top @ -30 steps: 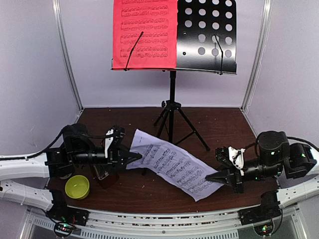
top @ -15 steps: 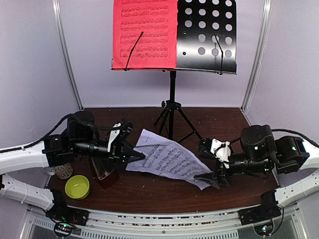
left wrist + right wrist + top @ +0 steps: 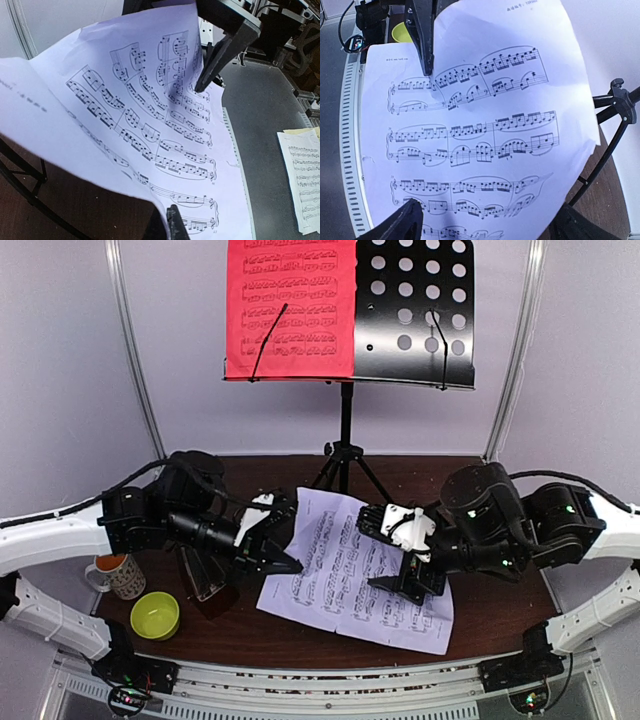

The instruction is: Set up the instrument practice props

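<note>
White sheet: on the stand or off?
Off: left gripper holds the white music sheet low, well below the music stand, whose right half is bare.

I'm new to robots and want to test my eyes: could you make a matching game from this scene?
1 red sheet
2 white sheet
3 green bowl
4 right claw

A open over the white sheet
B on the music stand
C near the table's left front corner
D pinched in the left claw

Pairs: 1-B, 2-D, 3-C, 4-A.
</note>
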Controlling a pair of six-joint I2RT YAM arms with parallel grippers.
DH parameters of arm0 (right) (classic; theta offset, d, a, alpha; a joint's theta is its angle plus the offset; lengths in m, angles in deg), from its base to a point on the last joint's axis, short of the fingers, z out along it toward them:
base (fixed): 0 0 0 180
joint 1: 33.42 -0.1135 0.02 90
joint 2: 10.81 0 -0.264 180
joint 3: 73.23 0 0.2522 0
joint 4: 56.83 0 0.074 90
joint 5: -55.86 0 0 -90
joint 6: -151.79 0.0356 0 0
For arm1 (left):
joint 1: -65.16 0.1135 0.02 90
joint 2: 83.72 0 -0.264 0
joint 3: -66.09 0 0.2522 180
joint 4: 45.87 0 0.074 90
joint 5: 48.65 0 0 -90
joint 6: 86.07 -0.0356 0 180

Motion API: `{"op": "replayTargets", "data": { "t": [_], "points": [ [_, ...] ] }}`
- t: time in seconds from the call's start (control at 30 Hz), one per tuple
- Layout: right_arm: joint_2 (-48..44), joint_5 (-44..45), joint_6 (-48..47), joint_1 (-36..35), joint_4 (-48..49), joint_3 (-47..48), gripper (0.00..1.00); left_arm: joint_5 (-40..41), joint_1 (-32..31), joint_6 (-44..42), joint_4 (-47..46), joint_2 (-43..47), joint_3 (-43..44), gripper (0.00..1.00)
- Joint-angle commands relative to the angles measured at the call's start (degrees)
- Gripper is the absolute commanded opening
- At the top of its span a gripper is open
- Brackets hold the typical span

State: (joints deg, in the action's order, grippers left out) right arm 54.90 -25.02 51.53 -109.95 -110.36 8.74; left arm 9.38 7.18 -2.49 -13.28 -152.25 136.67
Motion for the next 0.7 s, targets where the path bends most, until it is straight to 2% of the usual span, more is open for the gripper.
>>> {"op": "replayTargets", "data": {
  "t": [0.0,0.13,0.3,0.67],
  "points": [
    [-2.7,2.7,1.7,-0.2,-3.0,-1.3,0.88,0.6,-0.2,-2.3,2.5,2.4,0.9,0.00],
    [-5.6,3.7,3.0,-0.2,-2.4,-4.1,0.90,1.2,-0.2,-3.2,4.8,3.2,1.3,0.00],
    [-6.8,2.3,4.7,-0.1,-4.5,-4.1,1.00,2.1,-0.2,-5.1,8.4,2.9,2.8,0.00],
    [-11.9,-2.5,9.5,0.1,-6.2,-7.2,1.00,3.3,0.0,-5.6,9.4,4.8,2.6,0.00]
  ]
}}
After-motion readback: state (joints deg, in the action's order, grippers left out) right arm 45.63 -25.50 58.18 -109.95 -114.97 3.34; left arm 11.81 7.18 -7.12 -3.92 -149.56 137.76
